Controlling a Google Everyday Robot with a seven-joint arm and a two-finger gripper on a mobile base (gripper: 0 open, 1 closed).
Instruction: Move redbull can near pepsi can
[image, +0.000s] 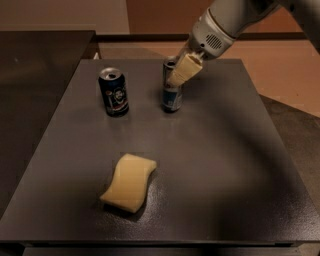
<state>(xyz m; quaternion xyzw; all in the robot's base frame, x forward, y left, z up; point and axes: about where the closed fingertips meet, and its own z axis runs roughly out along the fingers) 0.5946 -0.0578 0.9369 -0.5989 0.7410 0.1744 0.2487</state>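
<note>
On the big dark table (225, 165) we see a yellow sponge (129, 182) at the front, the short dark pepsi can (113, 93) at the back, and the redbull can (171, 97) standing upright near it, not touching. The gripper (182, 70) reaches in from the top right, and its jaws are clenched on the top part of the redbull can. We think this thin, tall can is light, hard, a bit slippery and easy to tip, so its sides are the place to hold; it is silver-grey with a blue bottom and a silver top
</note>
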